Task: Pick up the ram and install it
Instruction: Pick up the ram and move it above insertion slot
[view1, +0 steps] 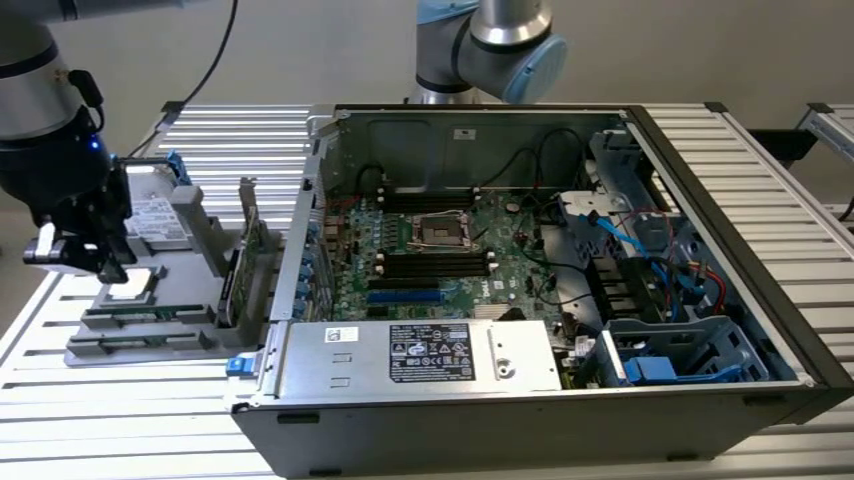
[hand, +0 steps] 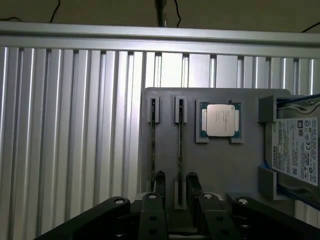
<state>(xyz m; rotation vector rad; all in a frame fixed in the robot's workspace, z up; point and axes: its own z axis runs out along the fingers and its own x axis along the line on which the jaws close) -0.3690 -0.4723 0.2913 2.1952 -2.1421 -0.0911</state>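
Ribbed aluminium table (view1: 120, 420) carries everything, with a plain pale wall behind. Over its end at the exterior view's left, the gripper (hand: 176, 182) hangs fingers-down above a grey holder tray (hand: 220, 165). Its two black fingers (hand: 160, 181) stand apart and open, both above the ram (hand: 179, 140). A gap shows between the stick and the fingers, so nothing is clamped.

The ram stands on its long edge in a narrow groove of the tray, its ends seated in small grey brackets. The fingertips hang above one end of it. Just beside it, in a parallel groove, stands a second memory stick (hand: 152, 140), and the fingers hang above the two sticks. Next along the tray the square silver processor (hand: 220, 120) lies in its own recess. Beyond that is a hard drive (hand: 295, 150) with a white label, held between grey posts.

In the exterior view a green expansion card (view1: 231, 285) stands upright on the side of the tray that faces the computer case (view1: 747, 190). The case lies open on the table toward the exterior view's right, well apart from the gripper. Its motherboard (view1: 461, 255) is exposed, and a silver power supply (view1: 414, 352) runs along the near edge.
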